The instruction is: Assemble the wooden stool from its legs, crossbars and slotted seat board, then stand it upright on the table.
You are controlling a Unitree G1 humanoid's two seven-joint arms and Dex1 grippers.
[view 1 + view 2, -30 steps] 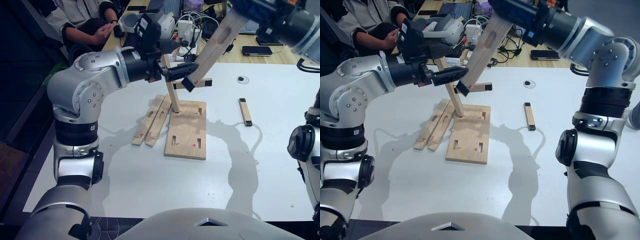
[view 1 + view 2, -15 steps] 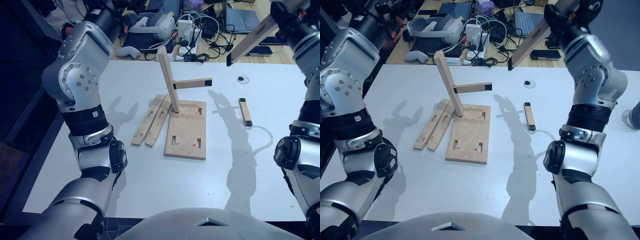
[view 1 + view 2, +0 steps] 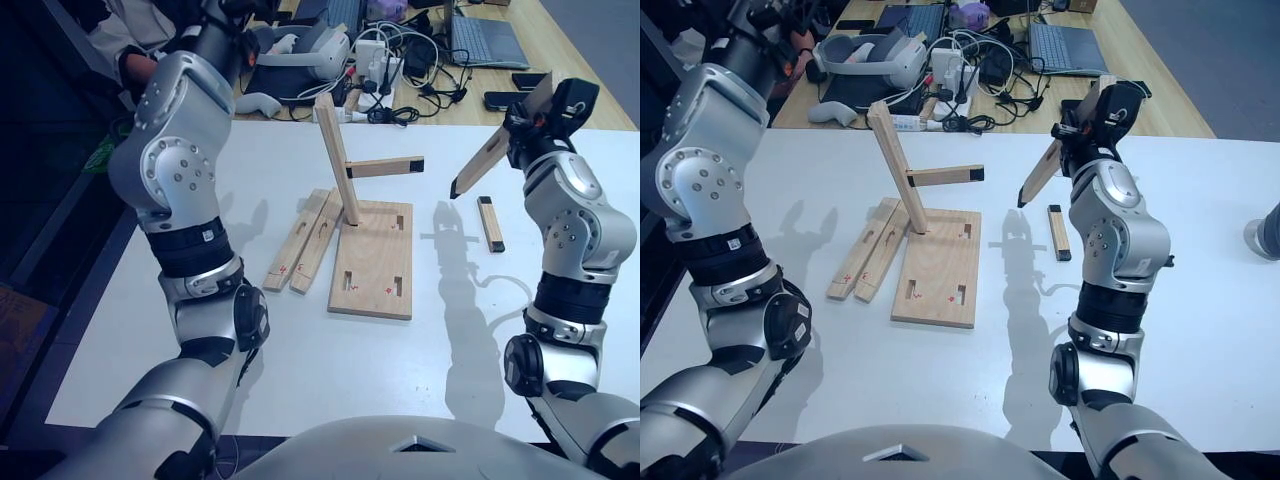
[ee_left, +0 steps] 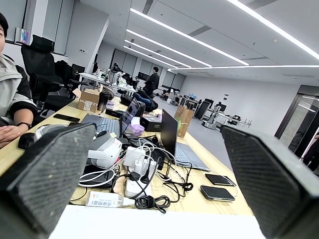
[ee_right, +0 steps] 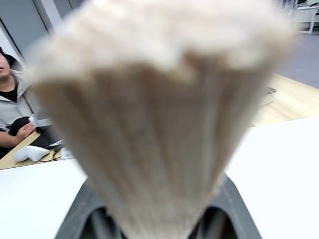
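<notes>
leg (image 3: 1044, 171) in right hand (image 3: 1087, 116), seat board (image 3: 937, 272) apart

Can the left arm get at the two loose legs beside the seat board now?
Probably yes: the left gripper is open and empty, and the loose legs lie uncovered left of the seat board.

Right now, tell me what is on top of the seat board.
One leg stands tilted at the board's far left corner, a crossbar jutting from it. The slot under the leg's foot is covered.
</notes>
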